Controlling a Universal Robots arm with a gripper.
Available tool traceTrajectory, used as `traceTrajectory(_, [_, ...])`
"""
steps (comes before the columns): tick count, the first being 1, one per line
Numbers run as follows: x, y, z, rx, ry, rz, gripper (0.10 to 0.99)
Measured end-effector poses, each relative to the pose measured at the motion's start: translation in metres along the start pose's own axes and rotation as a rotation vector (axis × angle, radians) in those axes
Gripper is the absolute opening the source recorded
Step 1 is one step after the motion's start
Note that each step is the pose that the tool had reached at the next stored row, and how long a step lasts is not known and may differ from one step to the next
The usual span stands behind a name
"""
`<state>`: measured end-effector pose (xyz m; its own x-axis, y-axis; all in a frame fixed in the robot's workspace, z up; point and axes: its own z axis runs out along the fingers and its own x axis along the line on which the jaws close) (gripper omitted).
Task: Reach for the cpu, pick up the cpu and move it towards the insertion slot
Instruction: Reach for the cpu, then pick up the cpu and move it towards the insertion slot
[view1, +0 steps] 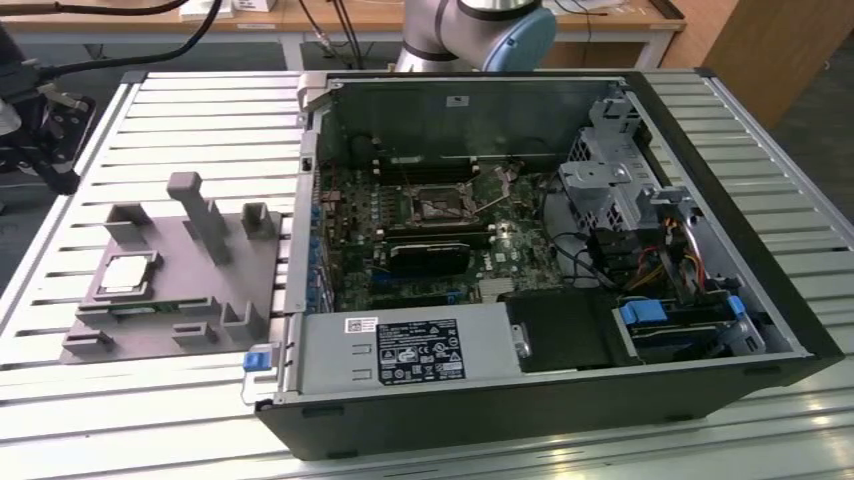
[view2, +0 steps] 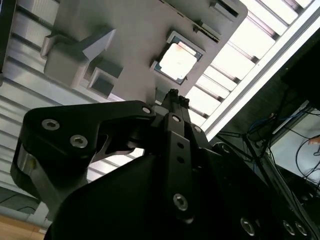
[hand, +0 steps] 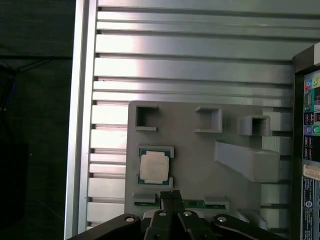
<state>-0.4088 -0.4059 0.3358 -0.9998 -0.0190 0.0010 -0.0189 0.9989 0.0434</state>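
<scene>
The cpu (view1: 127, 272), a small silvery square chip, lies flat in a recess of the grey moulded tray (view1: 180, 285) at the exterior view's left. Both wrist views look down on the cpu (hand: 154, 167) (view2: 176, 61) from well above. My gripper (hand: 170, 194) (view2: 177, 95) hangs high over the cpu, apart from it. Its black fingers are pressed together and hold nothing. The insertion slot (view1: 438, 205), a square socket with a dark centre, sits on the motherboard inside the open computer case (view1: 694, 90).
The tray (hand: 200, 155) carries upright grey blocks (view1: 203, 215) and a green memory stick (hand: 192, 204). The case wall (view1: 304, 200) stands between tray and motherboard. Dark equipment (view1: 40, 130) sits at the ribbed metal table's (view1: 187, 110) far left edge.
</scene>
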Motion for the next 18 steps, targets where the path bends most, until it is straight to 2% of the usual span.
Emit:
traceTrajectory(1, [0.0001,-0.0002,0.0018,0.000,0.0001,0.000,0.114])
traceTrajectory(2, [0.0000,-0.0004,0.0036,0.000,0.0000,0.000,0.169])
traceTrajectory(3, [0.0001,-0.0008,0.0054,-0.001,0.0000,0.000,0.169])
traceTrajectory(4, [0.0003,-0.0014,0.0072,-0.002,-0.0001,0.000,0.231])
traceTrajectory(5, [0.0004,-0.0019,0.0090,-0.002,-0.0001,0.000,0.231])
traceTrajectory(6, [0.0005,-0.0024,0.0109,-0.002,-0.0001,0.000,0.353])
traceTrajectory(7, [0.0006,-0.0029,0.0127,-0.002,-0.0001,0.000,0.353])
traceTrajectory(8, [0.0006,-0.0034,0.0145,-0.002,-0.0001,0.000,0.412])
traceTrajectory(9, [0.0007,-0.0037,0.0163,-0.002,-0.0002,0.000,0.412])
traceTrajectory(10, [0.0007,-0.0041,0.0180,-0.002,-0.0001,0.000,0.467])
traceTrajectory(11, [0.0007,-0.0047,0.0198,-0.002,-0.0001,0.000,0.467])
traceTrajectory(15, [0.0008,-0.0066,0.0270,-0.002,0.0000,0.000,0.702])
traceTrajectory(17, [0.0009,-0.0073,0.0306,-0.002,-0.0001,0.000,0.702])
traceTrajectory(18, [0.0009,-0.0078,0.0324,-0.002,-0.0001,0.000,0.761])
